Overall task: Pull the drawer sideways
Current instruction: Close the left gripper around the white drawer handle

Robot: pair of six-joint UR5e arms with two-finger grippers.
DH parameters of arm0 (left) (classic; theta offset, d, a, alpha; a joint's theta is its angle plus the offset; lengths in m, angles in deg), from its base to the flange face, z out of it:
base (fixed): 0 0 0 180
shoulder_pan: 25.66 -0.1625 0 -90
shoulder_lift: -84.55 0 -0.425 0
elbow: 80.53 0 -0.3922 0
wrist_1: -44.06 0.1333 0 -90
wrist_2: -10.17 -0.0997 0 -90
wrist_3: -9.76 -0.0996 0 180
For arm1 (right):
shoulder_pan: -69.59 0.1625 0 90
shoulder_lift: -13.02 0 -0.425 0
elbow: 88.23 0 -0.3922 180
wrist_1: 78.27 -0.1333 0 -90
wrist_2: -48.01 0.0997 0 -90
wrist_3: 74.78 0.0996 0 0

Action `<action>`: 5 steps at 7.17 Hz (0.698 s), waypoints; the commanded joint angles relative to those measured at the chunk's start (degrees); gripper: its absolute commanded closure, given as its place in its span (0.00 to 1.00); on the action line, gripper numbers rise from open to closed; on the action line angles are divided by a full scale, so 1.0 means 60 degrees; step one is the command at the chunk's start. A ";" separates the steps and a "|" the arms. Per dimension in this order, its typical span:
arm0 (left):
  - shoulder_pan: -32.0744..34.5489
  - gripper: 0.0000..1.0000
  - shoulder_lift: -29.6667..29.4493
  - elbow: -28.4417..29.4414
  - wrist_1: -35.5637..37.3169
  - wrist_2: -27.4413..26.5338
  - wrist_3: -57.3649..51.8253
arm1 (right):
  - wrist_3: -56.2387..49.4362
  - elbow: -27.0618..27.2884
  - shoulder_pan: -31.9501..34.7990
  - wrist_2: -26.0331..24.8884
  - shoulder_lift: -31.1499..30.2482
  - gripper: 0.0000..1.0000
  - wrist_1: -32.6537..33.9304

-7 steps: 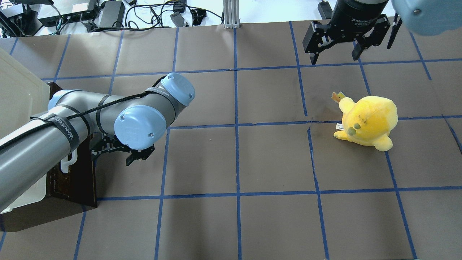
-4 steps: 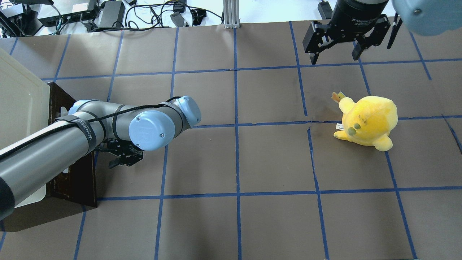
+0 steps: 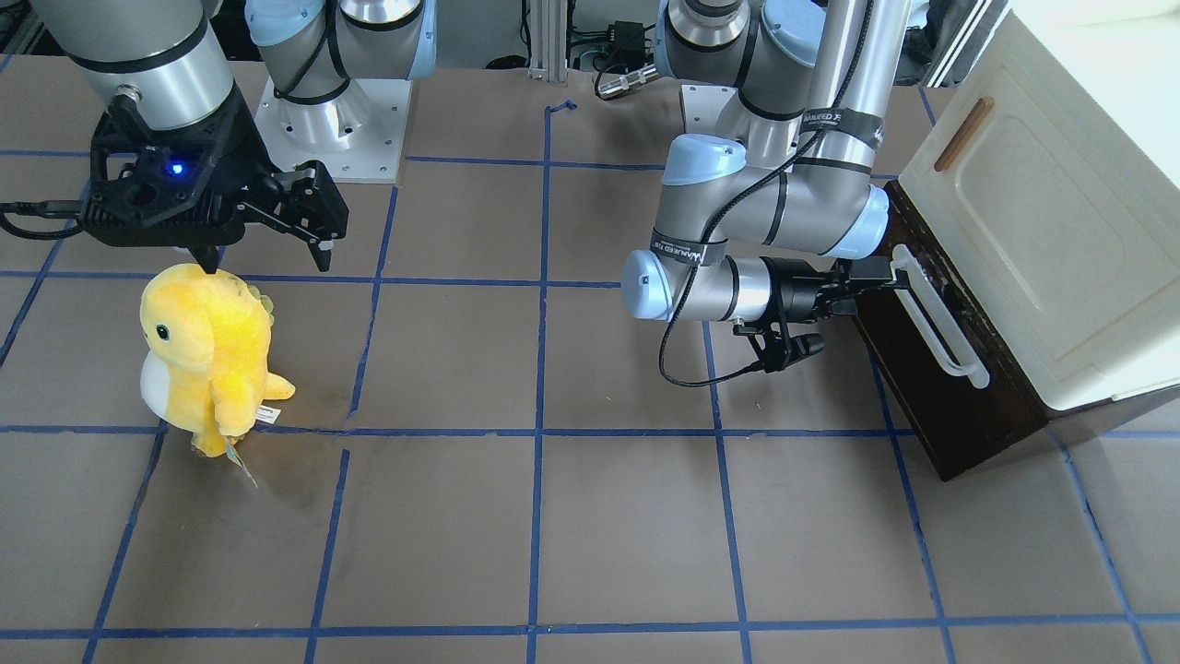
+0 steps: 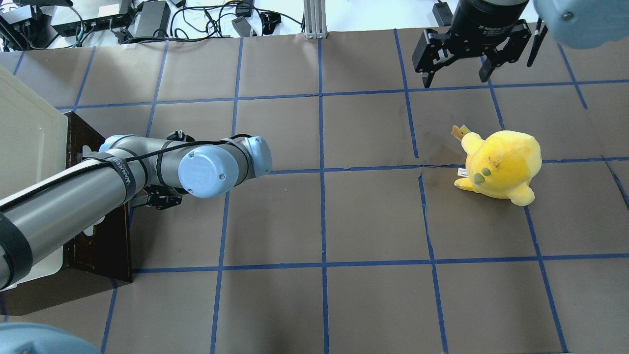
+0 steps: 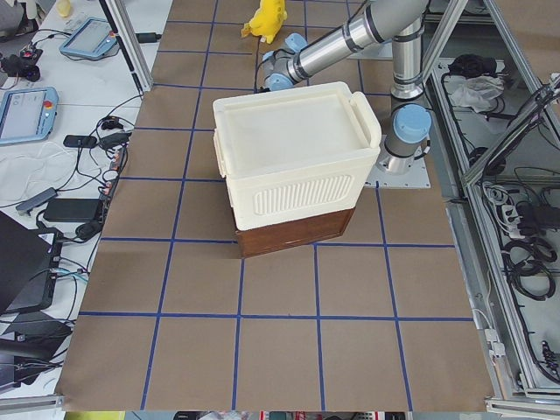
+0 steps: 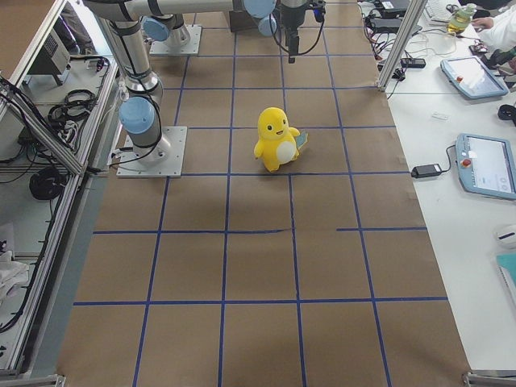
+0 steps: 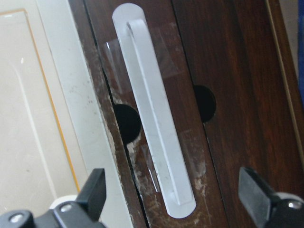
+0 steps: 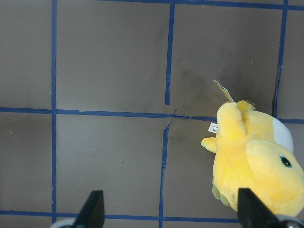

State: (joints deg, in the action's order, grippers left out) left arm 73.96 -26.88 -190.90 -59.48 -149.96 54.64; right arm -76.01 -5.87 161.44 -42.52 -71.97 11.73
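By my judgement the task is at its beginning: the reach is almost done and the pull itself is not yet started. The drawer (image 3: 931, 406) stands at the end of the surface (image 4: 344, 221) on my left side, under a cream cabinet door (image 3: 1042, 240). Its dark brown front looks flush with the cabinet, and I see none of its sides, so I take it as shut.

My left tool (image 7: 172, 183) is right in front of the drawer front, pointing at it. In the left wrist view its two fingers (image 7: 97, 190) are apart, one on each side of the white handle (image 7: 152, 118), near one end of the bar. In the front-facing view this is the end nearer to my base. I see no contact with the bar; the fingers stand wide of it.

My right tool (image 4: 455, 78) hangs with its fingers apart, well away from the drawer and near a yellow plush toy (image 4: 499, 164), holding nothing. I think it has no part in this step.

What is left, as I judge it: close the left tool on the handle, then draw the drawer out sideways across the surface. Gripping near the end of the bar could make the drawer turn or jam, so a more central hold may be better.
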 commanded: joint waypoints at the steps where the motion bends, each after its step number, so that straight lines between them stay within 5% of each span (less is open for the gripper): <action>1: -0.0649 0.00 -0.0235 0.0055 -0.0044 -0.0075 -0.0054 | 0.0000 0.0000 0.0000 0.0000 0.0000 0.00 0.0000; 3: -0.0709 0.04 -0.0454 0.0187 -0.0029 -0.0061 -0.0025 | 0.0000 0.0000 0.0000 0.0000 0.0000 0.00 0.0000; 5: -0.0709 0.36 -0.0514 0.0187 -0.0044 -0.0061 0.0005 | 0.0000 0.0000 0.0000 0.0000 0.0000 0.00 0.0000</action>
State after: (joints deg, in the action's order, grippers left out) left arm 69.75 -29.69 -189.83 -59.71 -150.33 54.56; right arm -76.01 -5.87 161.44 -42.56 -71.97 11.73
